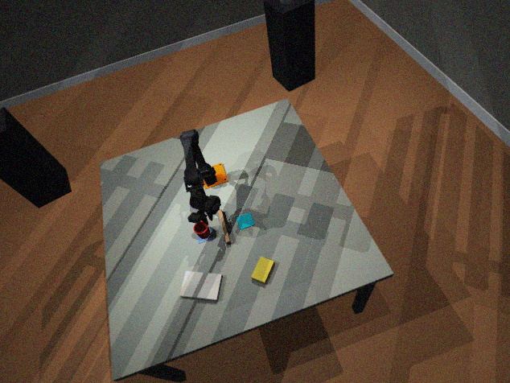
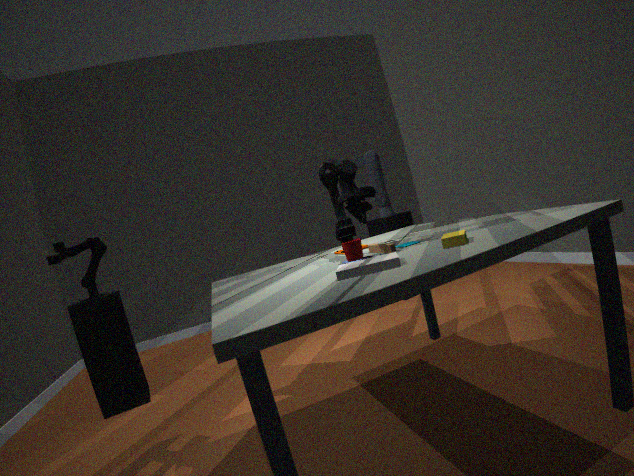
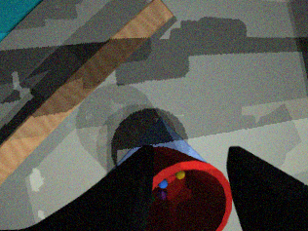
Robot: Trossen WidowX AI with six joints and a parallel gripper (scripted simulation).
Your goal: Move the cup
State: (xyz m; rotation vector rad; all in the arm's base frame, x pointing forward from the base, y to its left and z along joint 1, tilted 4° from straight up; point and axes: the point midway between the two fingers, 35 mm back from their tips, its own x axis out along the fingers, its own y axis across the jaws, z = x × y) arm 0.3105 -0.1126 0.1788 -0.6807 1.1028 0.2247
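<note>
A red cup stands upright on a small blue pad near the middle of the table. Several coloured marbles lie inside it. My gripper points down right over the cup, its fingers partly drawn in. In the wrist view one finger covers the cup's left rim and the other stands at its right rim. I see no grip on the cup. An orange pad lies by the arm's base. A cyan pad lies right of the cup.
A wooden bar lies close to the cup's right. A yellow block and a white slab lie nearer the table's front edge. Dark pillars stand on the floor around the table.
</note>
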